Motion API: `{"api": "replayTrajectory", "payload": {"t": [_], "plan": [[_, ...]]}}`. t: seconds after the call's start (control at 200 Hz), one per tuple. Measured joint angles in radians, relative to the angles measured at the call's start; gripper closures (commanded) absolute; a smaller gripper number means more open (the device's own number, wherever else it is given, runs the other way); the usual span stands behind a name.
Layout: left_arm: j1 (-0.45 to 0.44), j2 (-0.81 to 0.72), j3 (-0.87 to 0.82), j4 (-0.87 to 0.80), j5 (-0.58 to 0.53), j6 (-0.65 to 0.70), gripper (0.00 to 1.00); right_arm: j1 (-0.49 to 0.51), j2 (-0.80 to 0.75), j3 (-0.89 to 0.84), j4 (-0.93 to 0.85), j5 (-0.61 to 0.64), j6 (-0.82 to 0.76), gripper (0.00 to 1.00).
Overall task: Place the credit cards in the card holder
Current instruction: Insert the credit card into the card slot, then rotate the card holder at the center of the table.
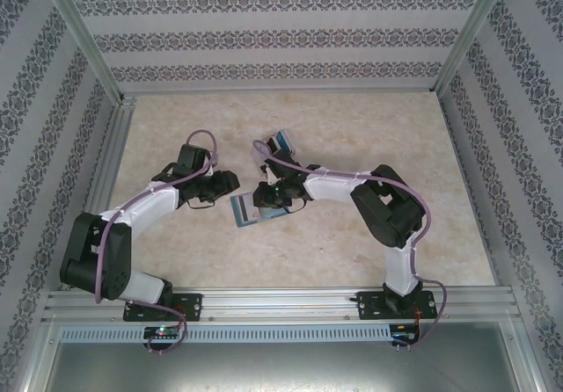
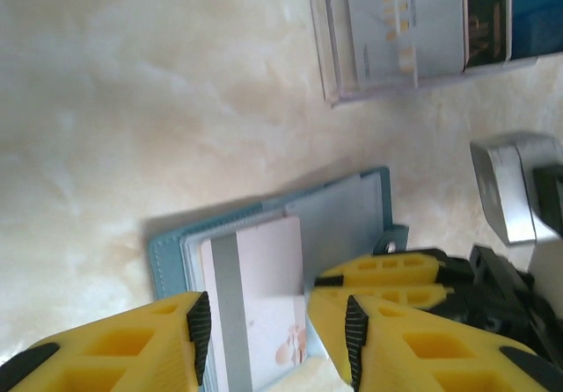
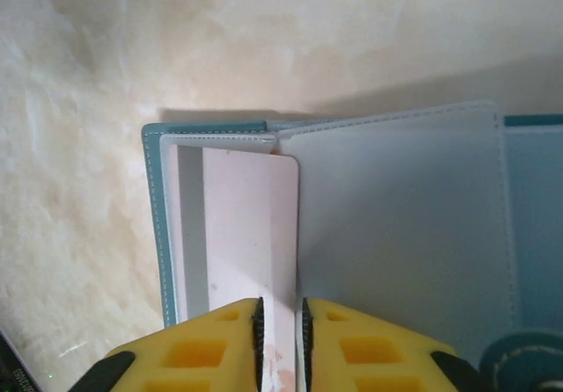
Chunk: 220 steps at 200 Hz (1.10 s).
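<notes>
The teal card holder [image 1: 249, 212] lies open at the centre of the top view, between the two arms. In the right wrist view, a whitish card [image 3: 246, 225] sits half inside its left pocket. The right gripper [image 3: 281, 326] is over the card's near end with its jaws a narrow slit apart. We cannot tell whether they touch it. The left gripper [image 2: 273, 322] stands wide above the holder, gripping nothing. More cards [image 2: 413, 23] lie in a clear box [image 2: 330, 67] at the upper right of the left wrist view.

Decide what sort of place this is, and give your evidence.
Probably a robot test cell, not a home: an aluminium frame holds patterned wallpaper panels as mock walls, and the left arm and right arm are bolted to a rail at the near edge of the marble-look table.
</notes>
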Motion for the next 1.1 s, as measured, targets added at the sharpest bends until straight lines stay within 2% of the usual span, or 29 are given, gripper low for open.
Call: {"api": "replayTrajectory", "payload": {"t": [0.31, 0.51, 0.709, 0.909, 1.099], "plan": [[0.021, 0.200, 0.200, -0.015, -0.018, 0.027, 0.53, 0.000, -0.149, -0.092, -0.014, 0.011, -0.004, 0.69], [0.022, 0.391, 0.346, -0.014, -0.002, 0.043, 0.54, 0.000, -0.286, -0.238, -0.019, 0.044, 0.004, 0.70], [0.027, 0.496, 0.413, -0.008, 0.007, 0.045, 0.56, -0.002, -0.353, -0.363, -0.016, 0.074, 0.031, 0.73], [0.027, 0.545, 0.424, 0.015, 0.048, 0.045, 0.57, -0.002, -0.323, -0.389, 0.003, 0.091, 0.038, 0.73], [0.027, 0.461, 0.286, 0.057, 0.072, 0.045, 0.57, -0.022, -0.237, -0.328, -0.008, 0.087, 0.036, 0.74]]}}
